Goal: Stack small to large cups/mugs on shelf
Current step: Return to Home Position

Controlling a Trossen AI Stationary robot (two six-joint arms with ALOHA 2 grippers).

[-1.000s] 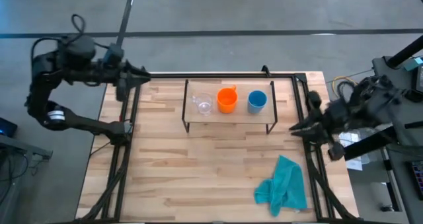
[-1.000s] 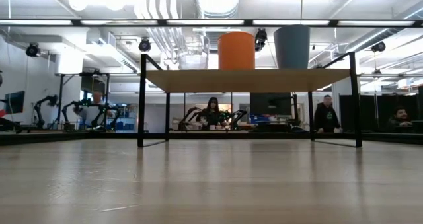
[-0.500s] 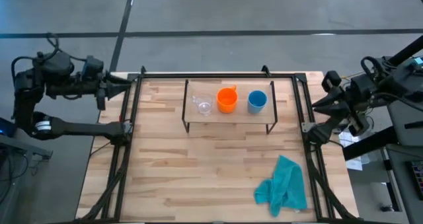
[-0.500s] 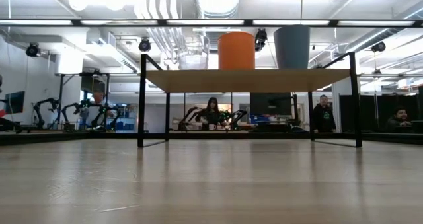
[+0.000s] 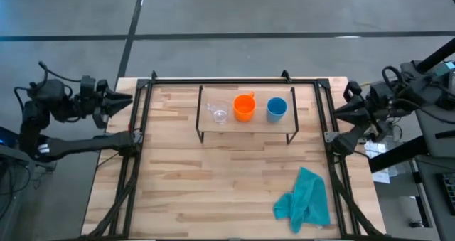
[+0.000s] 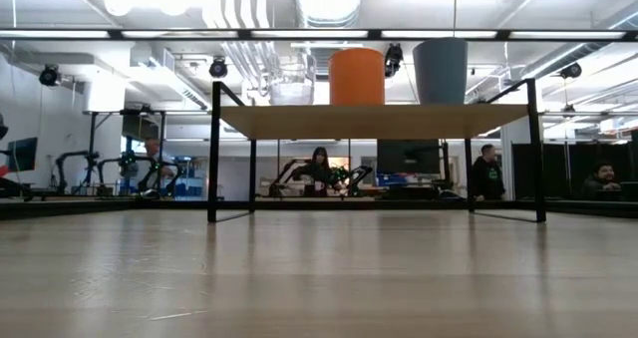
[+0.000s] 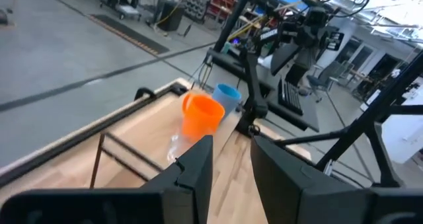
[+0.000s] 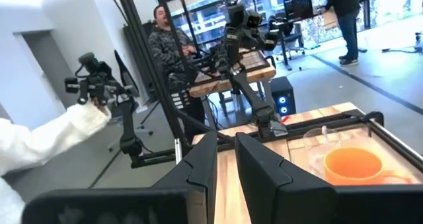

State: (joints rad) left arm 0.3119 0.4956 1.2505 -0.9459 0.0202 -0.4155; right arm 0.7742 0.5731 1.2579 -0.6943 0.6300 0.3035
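Three cups stand in a row on the light-wood shelf [image 5: 213, 131], resting on their bases: the clear cup [image 5: 219, 113], the orange cup [image 5: 244, 106] with a handle, and the blue cup [image 5: 276, 109]. In the low view they stand on the board [image 6: 374, 121] as clear [image 6: 291, 84], orange [image 6: 357, 76] and blue [image 6: 440, 71]. My left gripper [image 5: 128, 101] hangs off the table's left edge, open and holding nothing. My right gripper [image 5: 337, 113] hovers at the right edge, partly open and holding nothing. Both point toward the shelf.
A crumpled teal cloth [image 5: 306, 198] lies near the table's near right corner. A black frame [image 5: 138, 127] runs around the table. Bare wood lies between the shelf and the near edge. People and other robot stations show in the room behind [image 6: 319, 169].
Both arms have drawn back from the table. The left gripper went from the far left corner out past the left edge and slightly nearer. The right gripper moved from the right edge outward and toward the far side. The cups stayed in place.
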